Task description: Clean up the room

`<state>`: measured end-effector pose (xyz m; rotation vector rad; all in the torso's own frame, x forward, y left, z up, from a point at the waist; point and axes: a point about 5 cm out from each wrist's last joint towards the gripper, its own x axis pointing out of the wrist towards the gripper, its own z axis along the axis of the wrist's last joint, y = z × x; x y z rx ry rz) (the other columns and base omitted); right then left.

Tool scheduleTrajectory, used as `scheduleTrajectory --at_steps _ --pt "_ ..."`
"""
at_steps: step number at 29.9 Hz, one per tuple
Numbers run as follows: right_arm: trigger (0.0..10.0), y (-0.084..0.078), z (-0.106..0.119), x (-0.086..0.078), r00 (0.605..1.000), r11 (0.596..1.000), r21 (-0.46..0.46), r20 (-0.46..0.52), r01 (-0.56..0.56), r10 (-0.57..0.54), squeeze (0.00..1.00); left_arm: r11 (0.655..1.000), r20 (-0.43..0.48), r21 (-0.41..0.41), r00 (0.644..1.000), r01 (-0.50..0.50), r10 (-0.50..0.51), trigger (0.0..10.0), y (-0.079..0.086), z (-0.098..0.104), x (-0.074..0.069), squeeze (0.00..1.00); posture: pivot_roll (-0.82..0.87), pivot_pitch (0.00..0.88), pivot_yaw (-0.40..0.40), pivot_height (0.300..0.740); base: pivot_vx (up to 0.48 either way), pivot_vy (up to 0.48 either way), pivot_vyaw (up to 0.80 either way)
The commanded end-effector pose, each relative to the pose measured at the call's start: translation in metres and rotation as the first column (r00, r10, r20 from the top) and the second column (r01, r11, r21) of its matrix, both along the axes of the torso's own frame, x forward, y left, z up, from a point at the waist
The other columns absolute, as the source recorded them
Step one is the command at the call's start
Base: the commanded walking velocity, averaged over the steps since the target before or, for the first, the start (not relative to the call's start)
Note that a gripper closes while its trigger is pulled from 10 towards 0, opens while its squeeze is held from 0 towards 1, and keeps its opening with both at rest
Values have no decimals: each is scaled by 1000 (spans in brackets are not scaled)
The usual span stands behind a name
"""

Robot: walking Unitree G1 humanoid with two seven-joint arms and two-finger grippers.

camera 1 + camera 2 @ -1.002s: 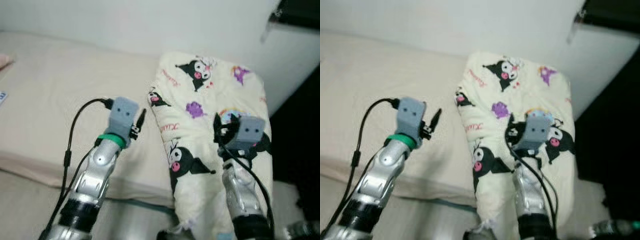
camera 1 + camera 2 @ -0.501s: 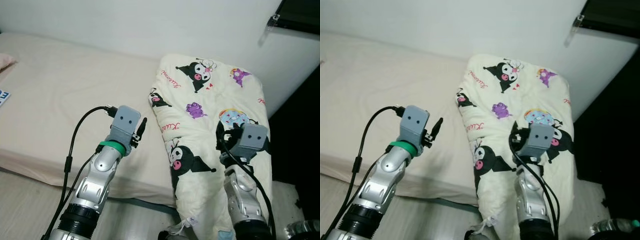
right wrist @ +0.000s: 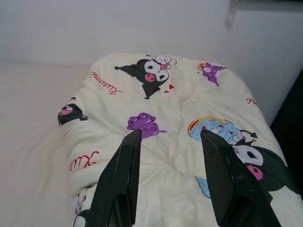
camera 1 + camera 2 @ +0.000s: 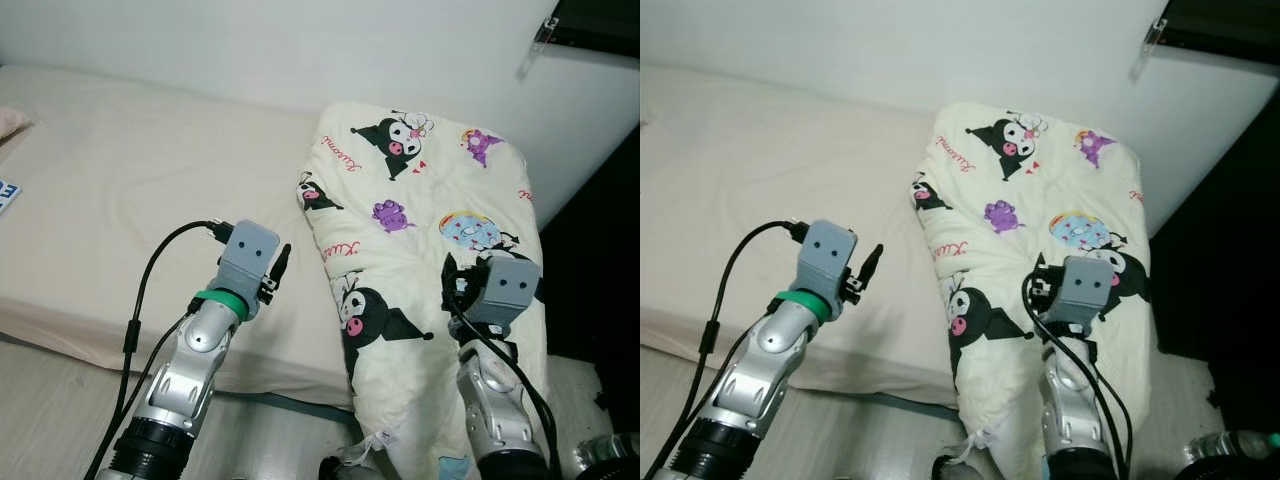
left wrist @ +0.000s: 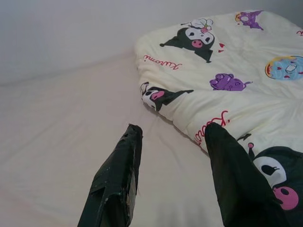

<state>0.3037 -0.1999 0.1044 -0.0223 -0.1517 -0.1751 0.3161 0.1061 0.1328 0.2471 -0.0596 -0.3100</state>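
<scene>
A folded cartoon-print quilt [image 4: 420,260] lies on the bed's [image 4: 120,180] end, draping over the edge, at about 1 o'clock from the robot. The right gripper [image 3: 170,184] hovers over its lower half, fingers apart; the left gripper [image 5: 175,184], at 11 o'clock above the bare mattress beside the quilt, is likewise spread. Judged step: approach before grasping. Next, both must descend and pinch the fabric.

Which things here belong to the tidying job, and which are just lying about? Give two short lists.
Part of the job:
- cartoon-print quilt, folded, hanging over the bed's end
- left gripper, open above the sheet beside the quilt
- right gripper, open above the quilt

Just lying about:
- bed
- plastic bottle on the floor
- white wall
</scene>
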Motion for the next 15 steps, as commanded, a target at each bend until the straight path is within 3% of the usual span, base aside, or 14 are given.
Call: scheduleTrajectory --at_steps 1,15 --pt "10000 0 -3 -3 1000 1000 -6 -11 6 -6 0 1000 -16 1 1000 0 0 10000 -1 -3 -2 0 -106 112 30 705 0 0 0" --pt "10000 -1 -3 -4 1000 1000 -7 -13 8 -8 0 1000 -14 1 1000 -6 6 10000 0 -2 -1 0 -108 113 30 650 0 0 0"
